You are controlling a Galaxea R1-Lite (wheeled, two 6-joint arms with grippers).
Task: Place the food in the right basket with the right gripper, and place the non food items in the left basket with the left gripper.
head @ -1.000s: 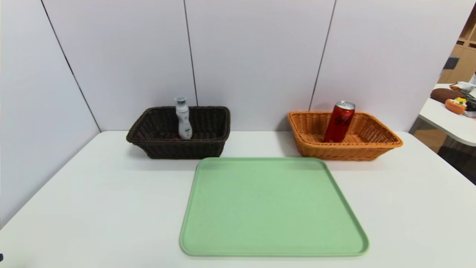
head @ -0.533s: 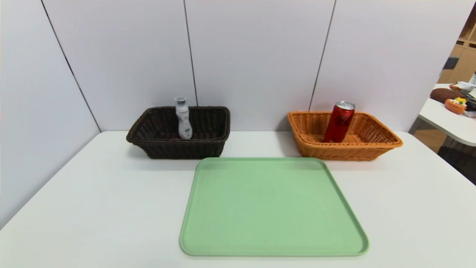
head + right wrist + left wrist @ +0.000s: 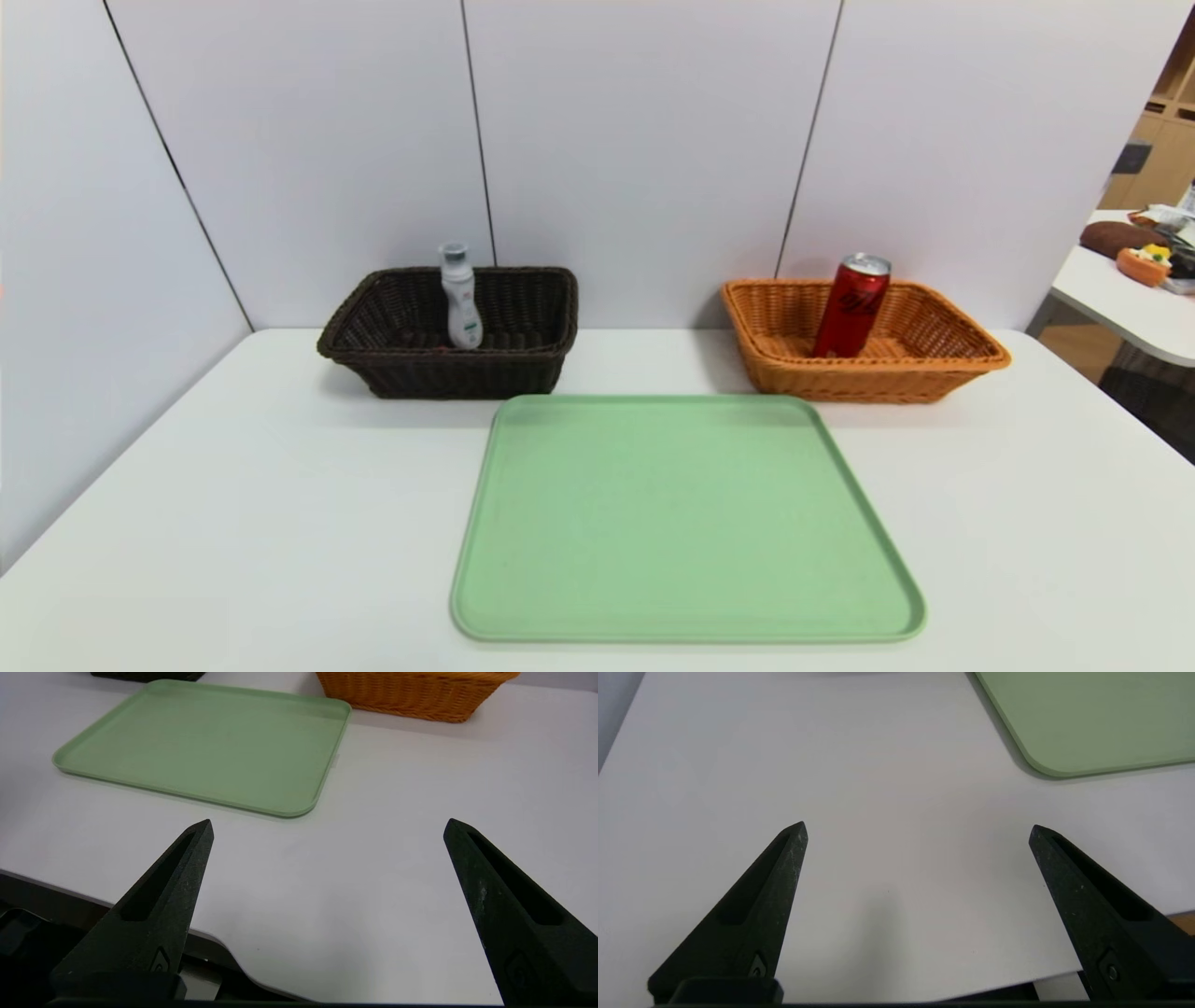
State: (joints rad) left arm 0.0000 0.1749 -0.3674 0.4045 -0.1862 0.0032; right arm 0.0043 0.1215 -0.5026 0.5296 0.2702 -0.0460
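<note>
The red drink can point(image 3: 851, 308) stands leaning inside the orange right basket point(image 3: 868, 383) at the back right of the table. In the dark brown left basket point(image 3: 467, 373) at the back left, the white bottle point(image 3: 460, 299) stands upright. Neither arm shows in the head view. My left gripper point(image 3: 918, 826) hangs open over bare white table near the front edge, with nothing between its fingers. My right gripper point(image 3: 328, 821) is open too, empty, over the table's front edge, with the orange basket point(image 3: 411, 695) far ahead of it.
A bare green tray point(image 3: 681, 523) lies mid-table in front of the baskets; its corner point(image 3: 1087, 718) shows beside the left gripper. Grey wall panels close off the back and left. A second table point(image 3: 1120, 308) with clutter stands off to the right.
A small dark piece at the bottom left edge of the head view has slipped out of sight. The can, bottle, baskets and tray have not moved.
</note>
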